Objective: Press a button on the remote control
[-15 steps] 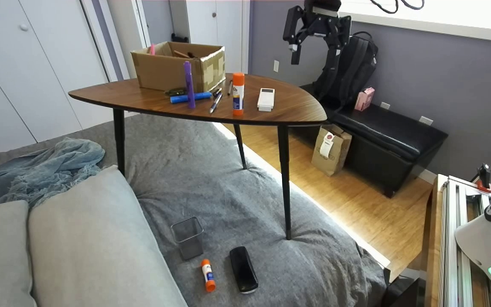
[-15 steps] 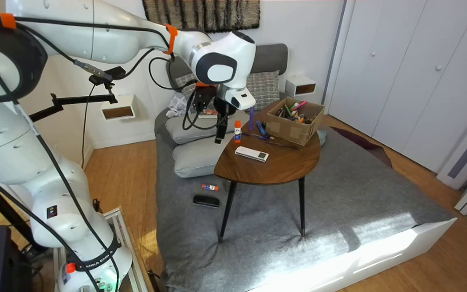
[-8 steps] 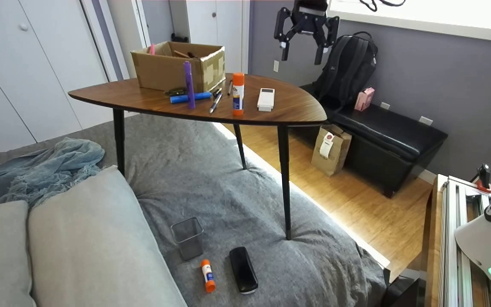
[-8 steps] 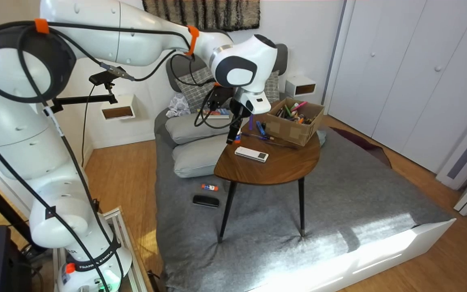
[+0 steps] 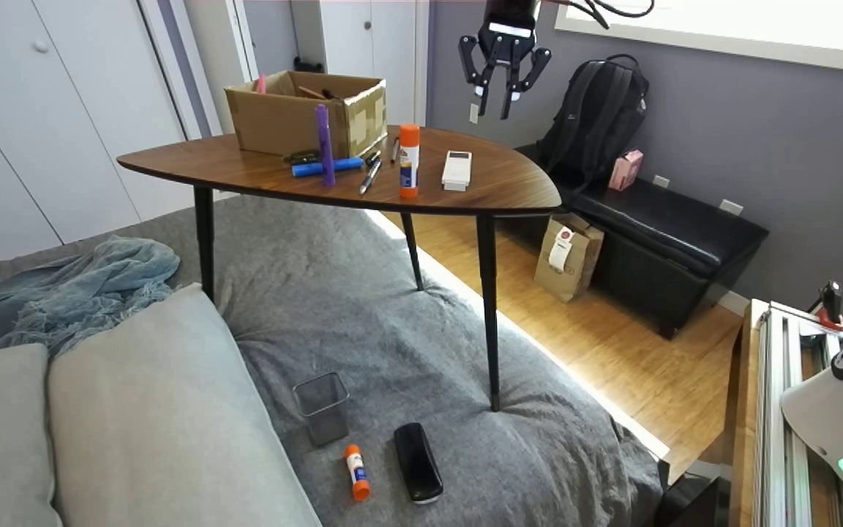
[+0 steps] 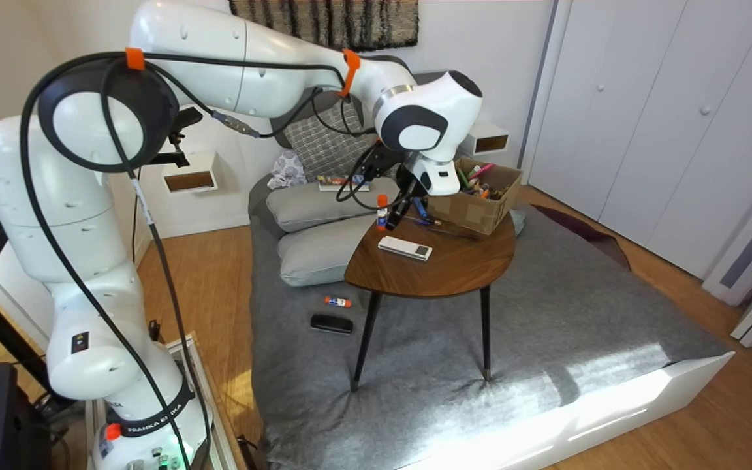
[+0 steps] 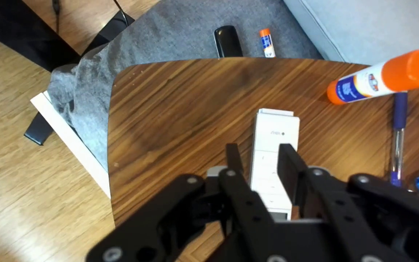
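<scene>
The remote control [image 7: 275, 127] is a flat white bar with a dark screen at one end and faint button marks. It lies on the brown wooden table [image 7: 180, 112], and both exterior views show it too, as a white remote control [image 5: 456, 172] near the rounded end. My gripper [image 7: 259, 146] hangs in the air above the table, apart from the remote. Its fingers [image 7: 234, 156] stand partly open with nothing between them. In the wrist view they cover parts of the remote's middle and screen end. An exterior view shows the gripper [image 5: 495, 115] pointing down, well above the tabletop.
An upright orange-and-white glue stick [image 7: 373, 83] stands beside the remote. Pens, a blue marker [image 5: 326, 167] and an upright purple marker [image 5: 326, 146] are farther along, before a cardboard box [image 6: 474, 209] of pens. A black case [image 5: 418, 462] and another glue stick [image 5: 357, 473] lie on the bed.
The gripper's fingers have drawn closer together, from wide apart to a narrower gap. The arm has swung farther over the table, toward the cardboard box side. The remote and other objects have not moved.
</scene>
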You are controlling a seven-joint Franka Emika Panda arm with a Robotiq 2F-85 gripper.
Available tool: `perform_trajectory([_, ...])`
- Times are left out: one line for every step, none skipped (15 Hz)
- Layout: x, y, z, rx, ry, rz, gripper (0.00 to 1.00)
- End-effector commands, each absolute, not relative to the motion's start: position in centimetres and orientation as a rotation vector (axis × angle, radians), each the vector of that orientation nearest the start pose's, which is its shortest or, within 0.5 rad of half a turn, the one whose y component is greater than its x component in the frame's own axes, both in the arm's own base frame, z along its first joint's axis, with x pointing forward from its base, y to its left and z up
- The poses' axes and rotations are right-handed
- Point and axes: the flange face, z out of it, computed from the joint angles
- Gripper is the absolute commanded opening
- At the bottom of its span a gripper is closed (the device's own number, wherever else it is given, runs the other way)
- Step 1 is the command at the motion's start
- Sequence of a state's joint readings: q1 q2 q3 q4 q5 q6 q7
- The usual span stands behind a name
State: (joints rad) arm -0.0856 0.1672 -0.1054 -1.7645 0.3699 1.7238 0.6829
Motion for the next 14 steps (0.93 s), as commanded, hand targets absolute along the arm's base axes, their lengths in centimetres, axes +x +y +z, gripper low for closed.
perform_trajectory([60.5,-8.6,44.8,-2.41,1.393,0.454,0.04])
perform_trajectory([60.9,-8.7,44.3,-2.394,1.41,0.462,0.0])
perform_trajectory([61.2,-8.9,43.9,-2.378,1.422,0.472,0.0])
perform_trajectory([61.6,-9.0,43.4,-2.364,1.433,0.485,0.0])
perform_trajectory([61.9,-9.0,43.0,-2.35,1.45,0.491,0.0])
perform_trajectory([62.1,-9.0,42.6,-2.34,1.463,0.5,0.0])
perform_trajectory([62.3,-9.0,42.1,-2.333,1.476,0.509,0.0])
perform_trajectory([62.6,-9.0,41.7,-2.327,1.489,0.512,0.0])
perform_trajectory([62.8,-9.0,41.4,-2.323,1.499,0.518,0.0])
perform_trajectory([62.9,-9.0,41.0,-2.319,1.511,0.521,0.0])
perform_trajectory([63.1,-9.1,40.7,-2.311,1.524,0.525,0.0])
perform_trajectory([63.3,-9.1,40.5,-2.306,1.534,0.527,0.0])
perform_trajectory([63.4,-9.1,40.2,-2.302,1.542,0.533,0.0])
perform_trajectory([63.5,-9.2,40.1,-2.299,1.548,0.537,0.0])
